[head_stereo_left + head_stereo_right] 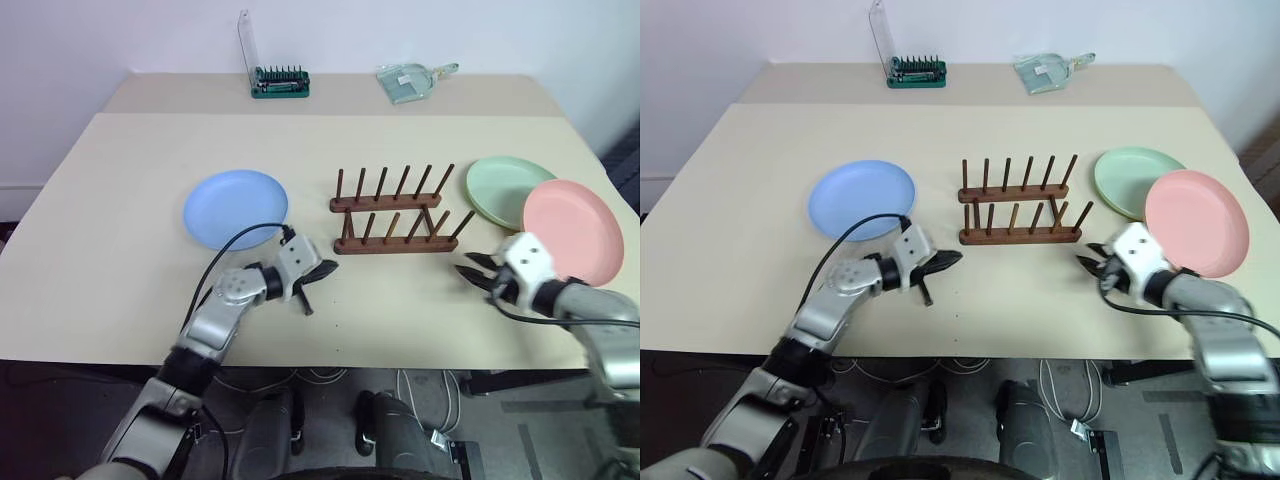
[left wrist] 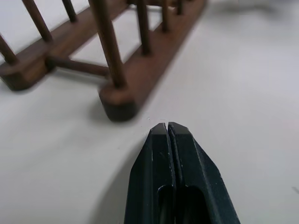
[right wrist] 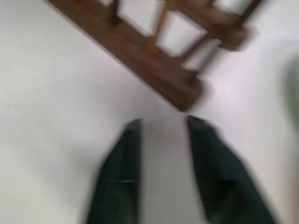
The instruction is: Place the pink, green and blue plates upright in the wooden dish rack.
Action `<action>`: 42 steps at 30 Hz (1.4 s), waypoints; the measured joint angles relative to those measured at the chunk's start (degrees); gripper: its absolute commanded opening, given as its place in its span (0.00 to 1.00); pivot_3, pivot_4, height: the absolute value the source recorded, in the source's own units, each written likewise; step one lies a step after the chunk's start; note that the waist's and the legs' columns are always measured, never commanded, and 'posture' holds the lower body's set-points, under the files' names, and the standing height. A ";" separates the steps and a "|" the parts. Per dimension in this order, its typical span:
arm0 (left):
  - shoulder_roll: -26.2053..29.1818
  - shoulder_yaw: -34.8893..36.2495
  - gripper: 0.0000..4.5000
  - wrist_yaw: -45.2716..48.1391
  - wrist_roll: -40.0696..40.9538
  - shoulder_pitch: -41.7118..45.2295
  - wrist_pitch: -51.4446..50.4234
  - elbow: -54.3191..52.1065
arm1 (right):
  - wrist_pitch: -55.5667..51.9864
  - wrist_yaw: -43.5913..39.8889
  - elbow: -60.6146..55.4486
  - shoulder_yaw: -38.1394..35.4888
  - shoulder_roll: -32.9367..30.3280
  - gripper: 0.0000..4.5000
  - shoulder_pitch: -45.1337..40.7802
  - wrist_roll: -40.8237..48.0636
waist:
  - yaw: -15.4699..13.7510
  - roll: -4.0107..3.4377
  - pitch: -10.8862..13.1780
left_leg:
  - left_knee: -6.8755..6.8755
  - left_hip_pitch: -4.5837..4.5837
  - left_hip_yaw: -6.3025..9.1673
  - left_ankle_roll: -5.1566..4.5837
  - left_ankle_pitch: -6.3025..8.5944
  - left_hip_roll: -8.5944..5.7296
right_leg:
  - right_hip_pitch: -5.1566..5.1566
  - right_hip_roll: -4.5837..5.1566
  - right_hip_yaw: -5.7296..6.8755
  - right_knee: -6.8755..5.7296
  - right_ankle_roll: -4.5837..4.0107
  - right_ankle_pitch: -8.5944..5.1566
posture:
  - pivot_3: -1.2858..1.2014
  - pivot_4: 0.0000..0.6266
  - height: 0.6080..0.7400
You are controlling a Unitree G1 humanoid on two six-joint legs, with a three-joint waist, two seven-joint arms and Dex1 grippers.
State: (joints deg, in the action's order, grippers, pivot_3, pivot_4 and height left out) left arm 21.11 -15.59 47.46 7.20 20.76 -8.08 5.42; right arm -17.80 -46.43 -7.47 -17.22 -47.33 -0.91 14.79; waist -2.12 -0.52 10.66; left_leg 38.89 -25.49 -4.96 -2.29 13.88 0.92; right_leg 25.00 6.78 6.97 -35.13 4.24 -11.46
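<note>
The wooden dish rack (image 1: 395, 212) stands empty in the middle of the table. A light blue plate (image 1: 235, 208) lies flat to its left. A mint green plate (image 1: 505, 188) lies flat to its right, and the pink plate (image 1: 572, 230) overlaps the green one's near right side. My left gripper (image 1: 322, 270) is shut and empty, low over the table just short of the rack's near left end (image 2: 117, 100). My right gripper (image 1: 474, 268) hangs open and empty beside the pink plate's left rim, pointing toward the rack's right end (image 3: 187, 93).
A green bit holder with a raised clear lid (image 1: 278, 80) and a translucent green dustpan (image 1: 410, 80) sit at the table's far edge. Bare tabletop (image 1: 130, 200) spreads left of the blue plate and in front of the rack.
</note>
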 measured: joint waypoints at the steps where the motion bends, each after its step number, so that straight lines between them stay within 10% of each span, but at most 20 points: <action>1: 0.89 0.69 0.00 1.37 1.09 -0.78 -0.25 -0.75 | -0.38 0.16 -0.70 -2.15 -0.97 0.76 0.35 0.07 | 0.01 0.00 0.00 | 0.02 0.01 0.00 0.06 0.04 0.00 | -0.01 0.00 0.00 0.01 0.00 0.00 | 0.52 0.24 1.00; 3: 2.20 1.49 0.00 3.63 3.01 -1.63 -0.49 -2.52 | -0.49 1.52 -0.98 -4.81 -2.32 0.98 0.67 -0.59 | -0.02 0.01 0.00 | 0.04 0.01 0.01 0.16 0.09 0.00 | -0.02 0.02 0.00 0.04 0.00 0.00 | 0.52 0.24 1.00; 13: 4.19 2.86 0.00 9.92 7.19 -2.29 -0.71 -8.93 | 1.44 12.39 10.44 0.46 -0.16 0.98 -0.48 -11.34 | 0.01 0.00 0.00 | -0.01 -0.08 -0.09 0.01 0.01 -0.01 | 0.07 0.01 -0.03 0.06 0.00 0.00 | 0.52 0.24 1.00; 23: 3.75 2.87 0.00 9.47 7.20 -3.19 -1.86 -10.99 | 6.87 15.79 15.26 1.03 0.26 0.01 -0.17 -13.76 | 0.02 0.00 0.00 | 0.02 -0.04 -0.10 -0.01 0.01 -0.01 | 0.02 0.00 -0.04 0.05 0.02 -0.01 | 0.52 0.24 1.00; 42: 2.93 3.02 0.00 10.11 9.58 -3.15 -1.52 -11.25 | 6.72 11.54 -0.78 -7.77 -1.61 0.01 -3.98 -3.77 | 0.90 -0.12 0.03 | 0.03 0.00 -0.08 -0.02 0.02 0.02 | 0.04 -0.05 -0.07 -0.01 0.02 -0.01 | 0.52 0.24 1.00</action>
State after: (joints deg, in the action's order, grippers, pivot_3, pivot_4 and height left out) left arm 24.04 -12.57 57.56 16.77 17.62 -9.60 -5.83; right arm -11.08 -34.89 -8.25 -24.98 -48.94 -4.90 11.02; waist -1.22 -0.65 10.69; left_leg 38.92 -25.49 -5.04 -2.31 13.90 0.94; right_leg 25.04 6.74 6.90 -35.15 4.27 -11.47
